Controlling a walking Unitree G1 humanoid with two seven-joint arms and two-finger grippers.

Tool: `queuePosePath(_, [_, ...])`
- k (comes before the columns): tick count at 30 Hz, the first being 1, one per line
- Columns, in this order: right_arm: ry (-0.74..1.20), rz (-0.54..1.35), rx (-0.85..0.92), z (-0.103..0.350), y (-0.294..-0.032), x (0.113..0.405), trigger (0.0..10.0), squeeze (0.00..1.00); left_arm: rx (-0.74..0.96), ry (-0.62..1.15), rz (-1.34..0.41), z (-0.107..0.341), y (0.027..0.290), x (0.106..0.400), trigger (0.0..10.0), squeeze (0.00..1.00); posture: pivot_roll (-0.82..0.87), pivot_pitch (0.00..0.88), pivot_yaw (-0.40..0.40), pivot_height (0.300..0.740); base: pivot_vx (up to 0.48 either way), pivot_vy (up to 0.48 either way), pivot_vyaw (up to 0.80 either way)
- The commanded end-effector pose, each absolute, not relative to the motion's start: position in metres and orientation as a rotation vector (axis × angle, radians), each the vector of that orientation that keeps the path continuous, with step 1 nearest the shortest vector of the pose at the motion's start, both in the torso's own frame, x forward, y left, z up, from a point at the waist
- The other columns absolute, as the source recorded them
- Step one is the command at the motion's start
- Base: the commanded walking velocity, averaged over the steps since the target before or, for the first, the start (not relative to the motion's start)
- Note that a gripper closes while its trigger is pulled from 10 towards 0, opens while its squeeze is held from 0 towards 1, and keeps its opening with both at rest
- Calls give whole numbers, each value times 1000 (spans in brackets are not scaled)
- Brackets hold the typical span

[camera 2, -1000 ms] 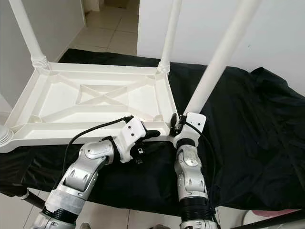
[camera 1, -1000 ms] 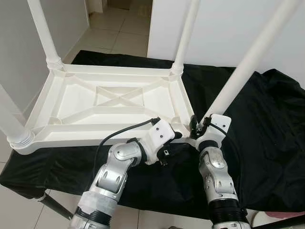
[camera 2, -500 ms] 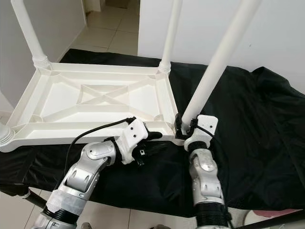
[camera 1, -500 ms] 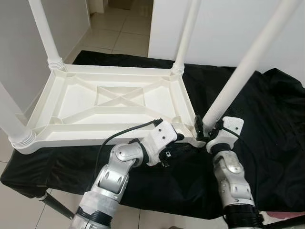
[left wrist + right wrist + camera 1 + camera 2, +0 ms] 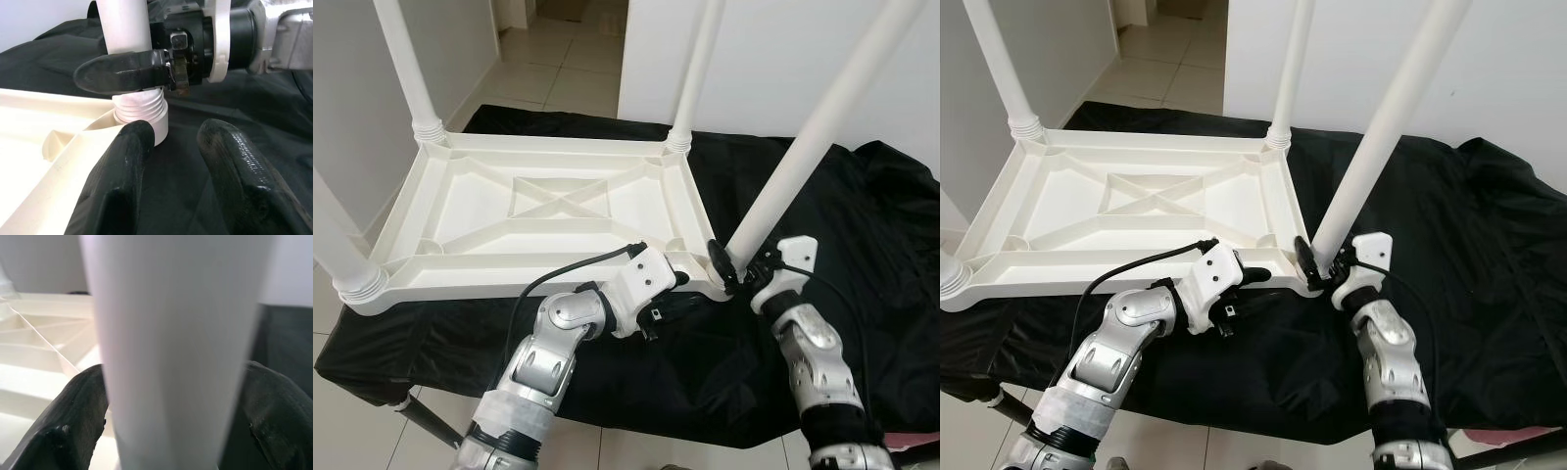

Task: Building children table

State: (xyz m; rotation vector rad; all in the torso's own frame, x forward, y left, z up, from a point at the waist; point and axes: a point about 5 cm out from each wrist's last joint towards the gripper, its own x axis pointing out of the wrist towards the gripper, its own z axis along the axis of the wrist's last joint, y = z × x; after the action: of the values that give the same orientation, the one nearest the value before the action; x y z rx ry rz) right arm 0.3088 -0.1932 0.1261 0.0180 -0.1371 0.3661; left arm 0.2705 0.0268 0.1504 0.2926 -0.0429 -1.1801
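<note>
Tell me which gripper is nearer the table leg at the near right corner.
Right. The right gripper has its fingers around the base of that table leg; the left gripper sits beside it at the tabletop edge.

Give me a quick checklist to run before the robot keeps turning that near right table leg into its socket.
1. Right gripper clamped around the leg near its base: ok.
2. Leg threads seated fully in the corner socket: cannot tell.
3. Left gripper open beside the tabletop corner, holding nothing: ok.
4. Other three legs standing in their corners: ok.
5. Tabletop lying flat, upside down, on the black cloth: ok.
6. Leg tightness: cannot tell.
</note>
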Motion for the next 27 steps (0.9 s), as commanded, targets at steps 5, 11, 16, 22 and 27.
queuePosePath(5, [-104, 502, -63, 129, -189, 323, 10000, 0, 318, -77, -1019, 153, 25, 278, 10000, 0, -55, 0, -49, 740, 0, 0, 0])
queuePosePath(11, [-77, 562, -96, 125, -188, 329, 0, 0, 319, -82, -1018, 154, 24, 278, 10000, 0, -50, 0, -51, 740, 0, 0, 0])
queuePosePath(16, [-70, 581, -83, 123, -190, 329, 0, 0, 317, -89, -1012, 156, 23, 280, 10000, 0, -49, 0, -52, 740, 0, 0, 0])
queuePosePath(22, [-61, 600, -70, 118, -193, 326, 0, 0, 318, -90, -1010, 155, 23, 280, 10000, 0, -52, 0, -52, 740, 0, 0, 0])
queuePosePath(27, [-58, 565, -68, 118, -194, 325, 10000, 0, 321, -91, -1005, 156, 24, 281, 10000, 0, -54, 0, -55, 740, 0, 0, 0])
